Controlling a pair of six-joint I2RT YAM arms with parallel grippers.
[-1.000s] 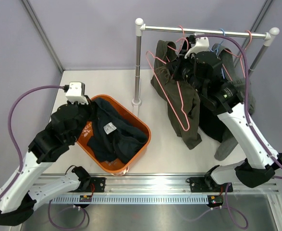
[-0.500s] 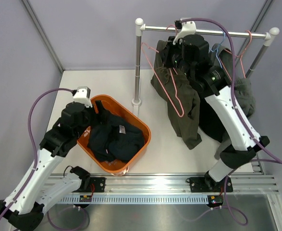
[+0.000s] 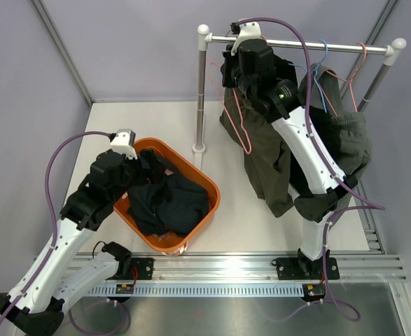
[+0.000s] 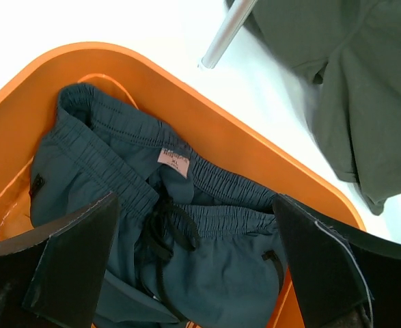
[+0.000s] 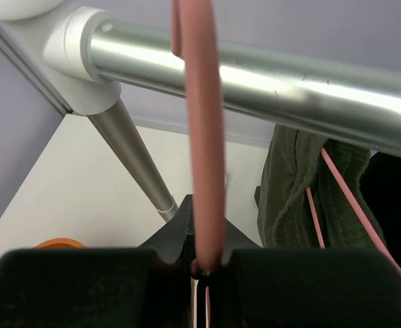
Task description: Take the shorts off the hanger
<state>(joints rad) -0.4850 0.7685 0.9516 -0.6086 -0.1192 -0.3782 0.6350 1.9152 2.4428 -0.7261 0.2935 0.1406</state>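
The left gripper [image 4: 200, 263] stands wide open with nothing between its fingers. Directly beneath it a pair of dark blue shorts [image 4: 98, 157] lies crumpled in the orange basket [image 4: 255, 157], waistband and drawstring uppermost, so this pair looks delivered. A clean finish here probably means rising straight up, since the drawstring loops sit close under the fingers and a sideways sweep could snag them and drag the cloth over the rim. The right gripper [image 5: 207, 263] is clamped shut on the neck of a pink hanger [image 5: 203, 137], whose hook is on the near side of the metal rail [image 5: 255, 75] just above and ahead of the gripper, close to the rail's corner joint. The slanted post [image 5: 135, 167] runs down to the gripper's left, and the olive shorts [image 5: 292, 184] hang just to its right and below. I cannot tell whether this hanger carries any cloth. Either way, I judge that the hook should move vertically past the rail, with no twisting, because the thin wire could pivot in so narrow a pinch. Keeping away from the olive shorts should stop the hanger's lower frame catching them or the neighbouring hangers.
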